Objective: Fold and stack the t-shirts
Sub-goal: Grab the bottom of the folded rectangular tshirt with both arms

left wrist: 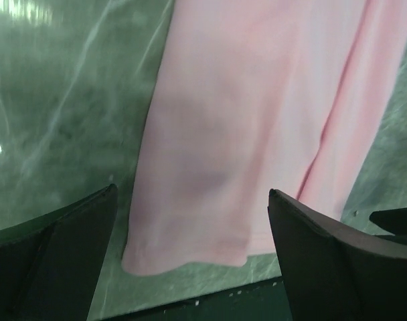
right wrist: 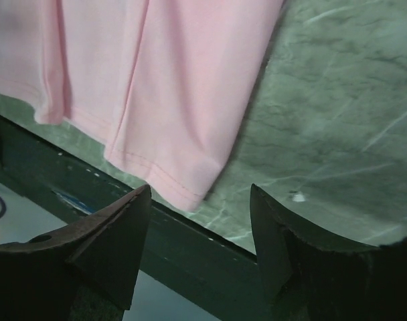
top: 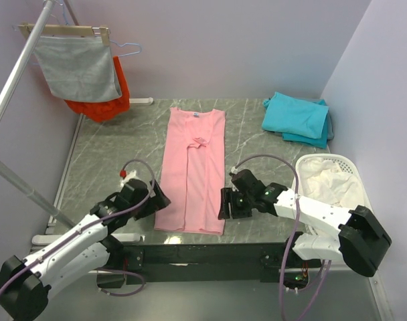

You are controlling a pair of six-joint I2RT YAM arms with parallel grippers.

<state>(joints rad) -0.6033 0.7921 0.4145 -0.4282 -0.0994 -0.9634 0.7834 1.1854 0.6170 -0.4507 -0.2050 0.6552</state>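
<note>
A light pink t-shirt lies flat on the table, folded lengthwise into a long strip with its collar at the far end. Its hem also shows in the left wrist view and the right wrist view. My left gripper is open and empty just left of the hem's near left corner. My right gripper is open and empty just right of the hem's near right corner. A stack of folded teal t-shirts sits at the far right of the table.
A white laundry basket holding pale cloth stands at the right edge. A grey cloth and an orange-red garment hang on a rack at the far left. The table's dark front edge runs just below the shirt's hem.
</note>
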